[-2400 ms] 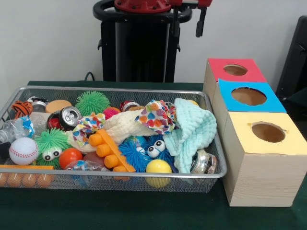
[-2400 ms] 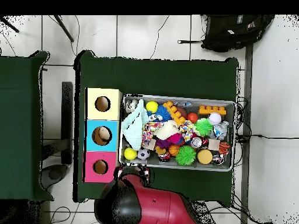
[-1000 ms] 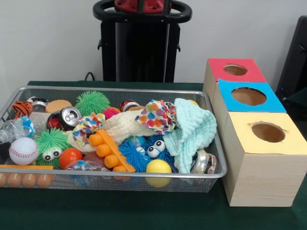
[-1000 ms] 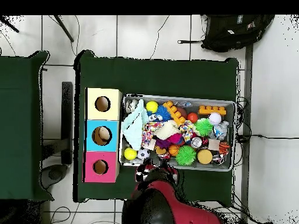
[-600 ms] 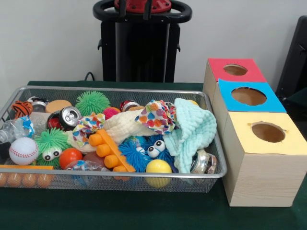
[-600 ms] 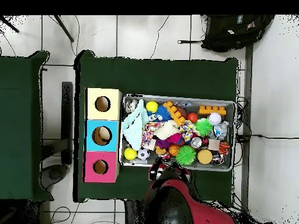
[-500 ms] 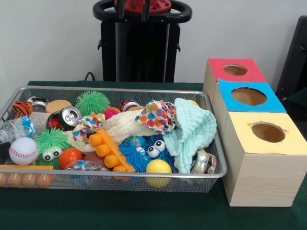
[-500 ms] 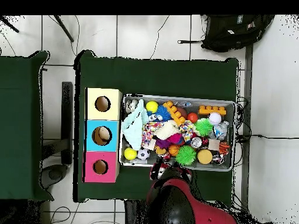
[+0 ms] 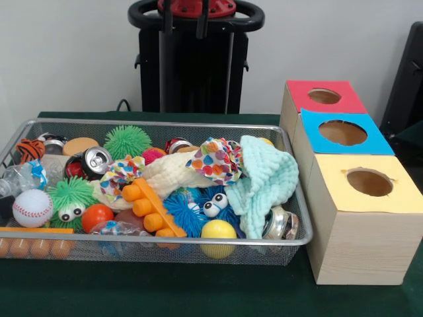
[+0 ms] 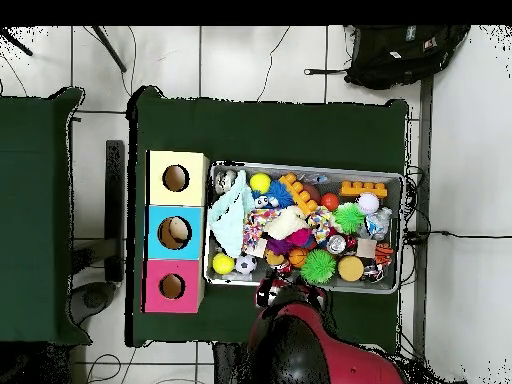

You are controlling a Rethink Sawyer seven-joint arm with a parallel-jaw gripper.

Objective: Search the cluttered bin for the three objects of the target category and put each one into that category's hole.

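The wire mesh bin (image 9: 165, 242) is full of toys; it also shows in the overhead view (image 10: 300, 166). One dotted white fabric piece (image 9: 215, 160) lies on top beside the mint cloth, and a second (image 9: 119, 173) lies left of the cream cloth; both show from above (image 10: 253, 238) (image 10: 320, 228). A third is hidden. The yellow-topped hole (image 9: 369, 182) (image 10: 176, 178) is in the nearest wooden box. My gripper (image 9: 186, 6) hangs high at the top edge, behind the bin's far rim (image 10: 290, 292). It is open and empty.
A mint-green waffle cloth (image 9: 268, 178) drapes over the bin's right end and a cream cloth (image 9: 172, 173) lies in the middle. Balls, cans, spiky toys and orange blocks fill the rest. Blue-topped (image 9: 342, 133) and red-topped (image 9: 324, 96) boxes stand behind the yellow one.
The arm has swung from beside the red-topped box to behind the middle of the bin. The gripper stays high and empty. Nothing in the bin has moved.
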